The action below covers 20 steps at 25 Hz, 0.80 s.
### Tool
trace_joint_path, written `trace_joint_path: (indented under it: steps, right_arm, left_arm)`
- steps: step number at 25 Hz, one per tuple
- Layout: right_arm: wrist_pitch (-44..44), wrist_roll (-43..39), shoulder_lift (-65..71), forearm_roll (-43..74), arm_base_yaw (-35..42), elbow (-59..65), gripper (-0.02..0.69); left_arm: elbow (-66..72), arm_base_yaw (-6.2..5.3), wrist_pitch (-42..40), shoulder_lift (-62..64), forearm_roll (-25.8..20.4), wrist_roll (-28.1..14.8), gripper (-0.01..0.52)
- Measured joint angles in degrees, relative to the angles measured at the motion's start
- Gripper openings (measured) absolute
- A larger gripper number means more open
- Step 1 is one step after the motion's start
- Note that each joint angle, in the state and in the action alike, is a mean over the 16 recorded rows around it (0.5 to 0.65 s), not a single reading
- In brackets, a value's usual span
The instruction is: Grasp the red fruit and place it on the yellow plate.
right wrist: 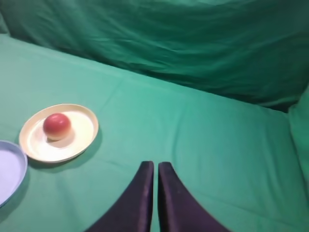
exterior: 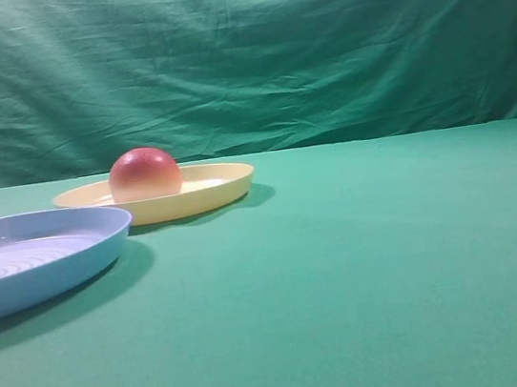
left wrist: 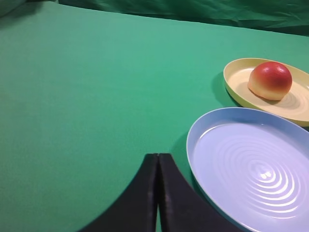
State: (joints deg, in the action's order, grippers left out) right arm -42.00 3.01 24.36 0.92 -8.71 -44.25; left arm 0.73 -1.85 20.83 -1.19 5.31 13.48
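The red fruit (exterior: 144, 173) rests on the yellow plate (exterior: 224, 187) at the back left of the green table; it also shows on the yellow plate (left wrist: 241, 87) as a red fruit (left wrist: 270, 80) in the left wrist view and as a red fruit (right wrist: 57, 125) on the yellow plate (right wrist: 82, 140) in the right wrist view. My left gripper (left wrist: 158, 155) is shut and holds nothing, over bare cloth beside the blue plate. My right gripper (right wrist: 155, 164) is shut and holds nothing, well to the right of the plate. Neither gripper shows in the exterior view.
A light-blue plate (exterior: 47, 266) with ridged rings lies at the front left, close to the yellow plate; it is the light-blue plate (left wrist: 251, 164) just right of my left fingers. Green cloth covers the table and hangs as a backdrop (exterior: 239, 52).
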Motion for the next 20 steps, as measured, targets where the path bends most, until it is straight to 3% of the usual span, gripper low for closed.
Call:
trace_joint_path:
  steps: [13,20]
  right_arm:
    - [18.2,0.9,-19.4,-0.3,6.1,31.9,0.000]
    - [22.9,0.9,-24.1,-0.7,6.6,42.2,0.000]
  left_arm:
    - [0.0,0.00,0.0,0.0,0.0,0.0,0.000]
    - [0.0,0.00,0.0,0.0,0.0,0.0,0.000]
